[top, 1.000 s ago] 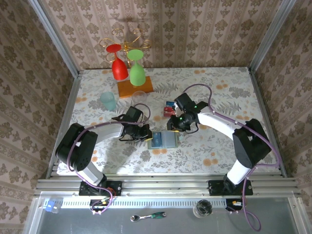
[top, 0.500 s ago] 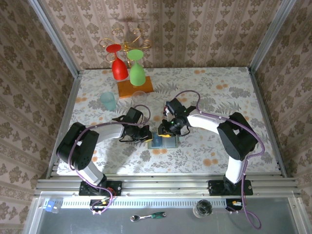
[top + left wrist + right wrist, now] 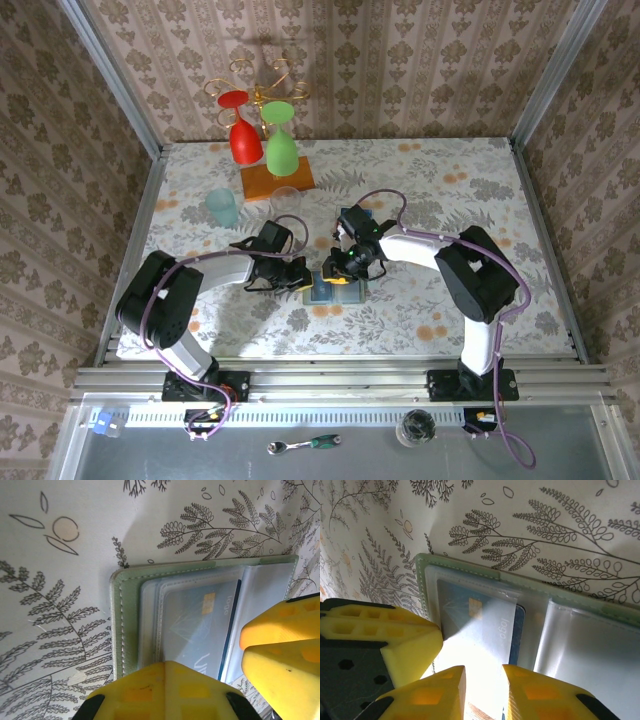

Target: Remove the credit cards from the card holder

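The card holder [image 3: 326, 294] lies open on the flowered table [image 3: 450, 180] between the two arms, but from above both grippers cover part of it. The left gripper [image 3: 300, 277] is pressed together. In the left wrist view its yellow block [image 3: 165, 669] sits over the holder's near edge [image 3: 117, 625] and hides the lower end of a blue-grey card [image 3: 195, 625] that is still in the clear pocket. The card's print is partly readable. In the right wrist view the right gripper [image 3: 482, 672] stands narrowly spread over the same card [image 3: 470, 615], with only glare in the gap. Whether a fingertip [image 3: 451, 676] touches the pocket is unclear. The holder's other panel runs out of the frame at the right
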Tool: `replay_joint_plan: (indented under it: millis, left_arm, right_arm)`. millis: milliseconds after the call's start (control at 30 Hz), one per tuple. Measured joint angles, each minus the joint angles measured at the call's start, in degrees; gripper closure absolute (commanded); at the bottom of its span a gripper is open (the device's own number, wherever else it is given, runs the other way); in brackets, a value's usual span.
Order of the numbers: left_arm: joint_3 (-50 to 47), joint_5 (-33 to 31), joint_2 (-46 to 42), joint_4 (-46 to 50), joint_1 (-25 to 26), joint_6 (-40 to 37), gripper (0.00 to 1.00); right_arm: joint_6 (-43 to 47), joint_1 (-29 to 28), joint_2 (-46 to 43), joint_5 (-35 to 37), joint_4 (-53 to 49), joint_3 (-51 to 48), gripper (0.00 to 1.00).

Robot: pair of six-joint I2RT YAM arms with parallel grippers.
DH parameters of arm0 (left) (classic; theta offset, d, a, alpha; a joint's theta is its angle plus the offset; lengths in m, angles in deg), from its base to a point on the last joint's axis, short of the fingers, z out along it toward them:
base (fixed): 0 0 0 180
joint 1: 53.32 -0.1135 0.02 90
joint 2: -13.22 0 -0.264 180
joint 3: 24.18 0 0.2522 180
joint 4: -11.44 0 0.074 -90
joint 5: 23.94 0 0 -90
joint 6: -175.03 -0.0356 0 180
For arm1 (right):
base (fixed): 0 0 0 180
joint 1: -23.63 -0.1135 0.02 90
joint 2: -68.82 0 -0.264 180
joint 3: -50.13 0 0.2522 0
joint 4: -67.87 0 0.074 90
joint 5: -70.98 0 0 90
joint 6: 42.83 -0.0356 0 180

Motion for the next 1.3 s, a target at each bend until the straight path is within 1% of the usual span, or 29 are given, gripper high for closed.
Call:
replay_joint_plan:
  millis: [567, 700, 800, 1100, 1300]
  left_arm:
    - [0.0, 0.2, 0.0, -0.1, 0.0, 0.0, 1.0]
    - [0.0, 0.4, 0.0, -0.1, 0.0, 0.0, 0.94]
    - [0.0, 0.4, -0.1, 0.0, 0.0, 0.0, 0.93]
    - [0.0, 0.4, -0.3, 0.8, 0.0, 0.0, 1.0]
    - [0.0, 0.4, -0.1, 0.7, 0.0, 0.0, 1.0]
  right_arm:
    - [0.2, -0.1, 1.5, 0.2, -0.1, 0.0, 0.77]
    - [0.5, -0.1, 1.6, 0.3, -0.1, 0.0, 0.77]
    - [0.8, -0.1, 1.6, 0.3, -0.1, 0.0, 0.77]
    - [1.6, -0.2, 1.6, 0.7, -0.5, 0.1, 0.77]
    - [2.0, -0.2, 1.6, 1.6, -1.4, 0.5, 0.77]
